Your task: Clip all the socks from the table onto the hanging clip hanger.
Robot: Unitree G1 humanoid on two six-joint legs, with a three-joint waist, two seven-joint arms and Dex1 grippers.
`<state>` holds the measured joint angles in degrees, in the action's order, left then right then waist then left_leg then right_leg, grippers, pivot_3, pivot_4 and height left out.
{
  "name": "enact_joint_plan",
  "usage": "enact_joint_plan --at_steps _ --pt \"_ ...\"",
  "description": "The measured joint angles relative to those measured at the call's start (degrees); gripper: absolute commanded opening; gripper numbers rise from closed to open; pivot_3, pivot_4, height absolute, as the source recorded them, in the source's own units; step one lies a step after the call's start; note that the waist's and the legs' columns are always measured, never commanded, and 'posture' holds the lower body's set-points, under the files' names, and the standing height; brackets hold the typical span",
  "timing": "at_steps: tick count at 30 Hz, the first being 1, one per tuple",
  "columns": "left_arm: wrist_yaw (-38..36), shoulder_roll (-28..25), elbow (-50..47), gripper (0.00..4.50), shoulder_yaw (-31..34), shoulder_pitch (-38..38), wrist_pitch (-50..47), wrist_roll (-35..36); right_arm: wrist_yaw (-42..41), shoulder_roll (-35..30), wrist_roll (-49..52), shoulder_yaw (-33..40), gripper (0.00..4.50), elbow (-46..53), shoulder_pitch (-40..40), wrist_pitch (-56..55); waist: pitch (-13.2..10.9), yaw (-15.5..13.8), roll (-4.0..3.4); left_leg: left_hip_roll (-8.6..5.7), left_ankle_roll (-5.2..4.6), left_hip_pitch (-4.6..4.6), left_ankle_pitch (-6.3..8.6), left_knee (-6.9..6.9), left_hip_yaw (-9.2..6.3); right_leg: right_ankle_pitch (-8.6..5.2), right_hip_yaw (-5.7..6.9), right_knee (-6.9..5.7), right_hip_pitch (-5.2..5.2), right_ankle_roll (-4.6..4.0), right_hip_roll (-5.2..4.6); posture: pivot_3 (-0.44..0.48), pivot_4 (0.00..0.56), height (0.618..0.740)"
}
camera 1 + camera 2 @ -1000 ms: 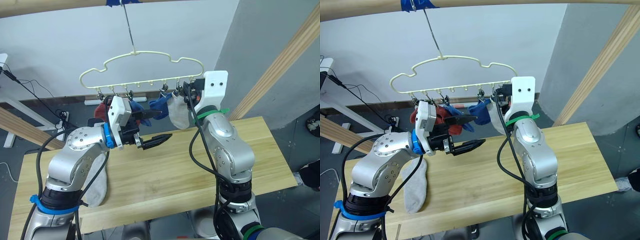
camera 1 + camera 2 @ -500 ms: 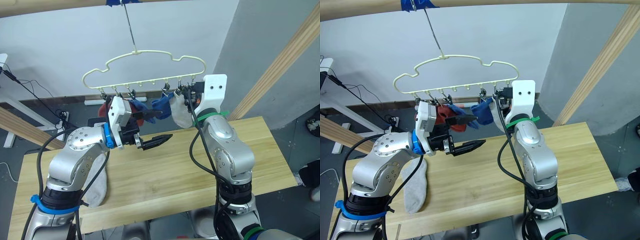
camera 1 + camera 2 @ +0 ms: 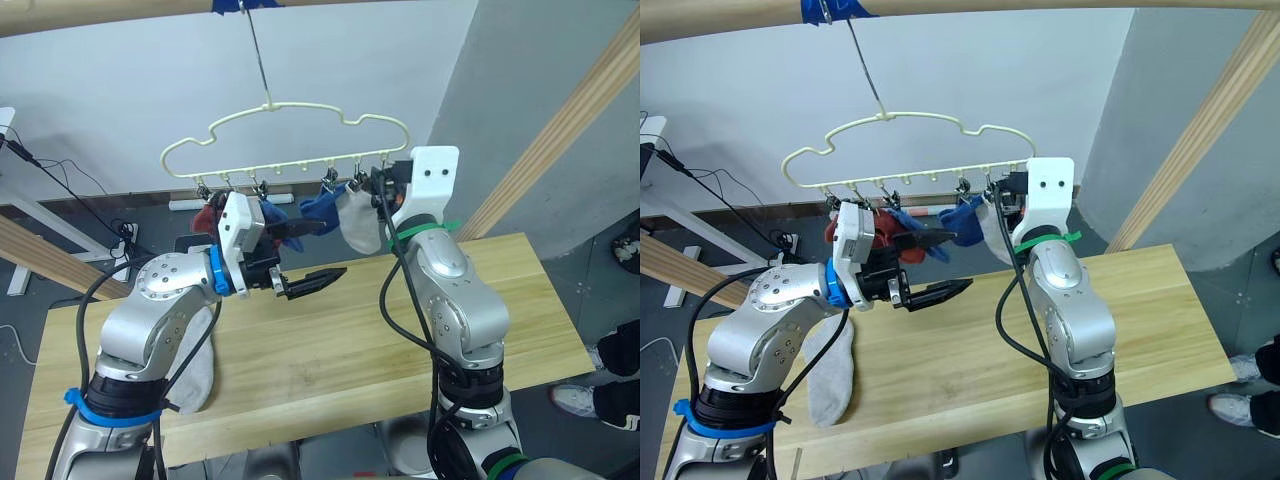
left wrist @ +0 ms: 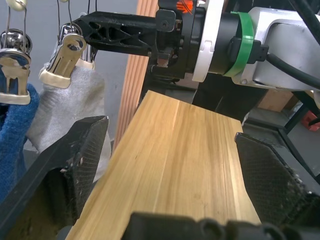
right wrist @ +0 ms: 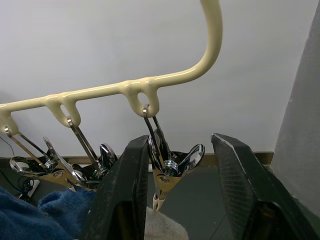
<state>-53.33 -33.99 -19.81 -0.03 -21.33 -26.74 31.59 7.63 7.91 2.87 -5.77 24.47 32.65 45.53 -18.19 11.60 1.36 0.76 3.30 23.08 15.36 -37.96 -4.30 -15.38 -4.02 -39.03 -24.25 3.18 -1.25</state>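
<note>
The pale-yellow clip hanger [image 3: 285,135] hangs from the top pole over the table [image 3: 340,340]. On its clips hang a rust-red sock [image 3: 205,215], two blue socks [image 3: 320,208] and a light grey sock [image 3: 357,225]. Another grey sock [image 3: 195,370] lies on the table under my left arm. My left gripper [image 3: 335,250] is open and empty, held level above the table just below the hung socks. My right gripper [image 5: 180,145] is raised to the hanger's right end and stands open, its fingers on either side of the metal clip [image 5: 167,170] that holds the hung grey sock [image 4: 65,110].
A thick wooden pole [image 3: 560,130] slants up at the right and another crosses the top. Cables lie on the floor at the back left. A person's shoe [image 3: 575,400] is on the floor beyond the table's right end.
The hanger swung a little to the right and back. Both arms have hardly moved. A person's feet have come into view on the floor at the right.
</note>
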Motion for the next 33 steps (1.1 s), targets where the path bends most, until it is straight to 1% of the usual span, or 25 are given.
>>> enact_joint_plan --at_steps 10,20,33 --pt "-0.07 0.25 0.16 4.5 -0.59 -0.21 0.0 -0.18 0.13 0.02 0.14 0.0 2.01 0.13 0.0 0.21 0.0 0.09 0.0 0.0 0.0 0.0 0.0 -0.01 0.0 0.0 0.0 0.0 0.0 0.0 0.0 -0.306 0.273 0.737" --pt "-0.25 0.44 0.94 4.5 -0.8 -0.57 0.79 -0.28 1.85 0.11 0.75 0.22 2.01 1.84 0.03 3.29 0.0 0.25 0.0 0.0 0.0 0.0 0.0 -0.01 -0.01 0.0 0.0 -0.01 0.0 0.0 0.0 -0.314 0.273 0.737" --pt "-0.23 0.44 1.23 4.5 -0.86 -0.58 0.94 -0.31 2.47 0.14 3.98 0.53 2.01 2.43 0.04 3.7 0.01 0.83 0.0 0.01 0.0 0.0 0.0 -0.01 -0.01 0.0 -0.01 -0.01 0.0 0.0 0.0 -0.313 0.273 0.737"
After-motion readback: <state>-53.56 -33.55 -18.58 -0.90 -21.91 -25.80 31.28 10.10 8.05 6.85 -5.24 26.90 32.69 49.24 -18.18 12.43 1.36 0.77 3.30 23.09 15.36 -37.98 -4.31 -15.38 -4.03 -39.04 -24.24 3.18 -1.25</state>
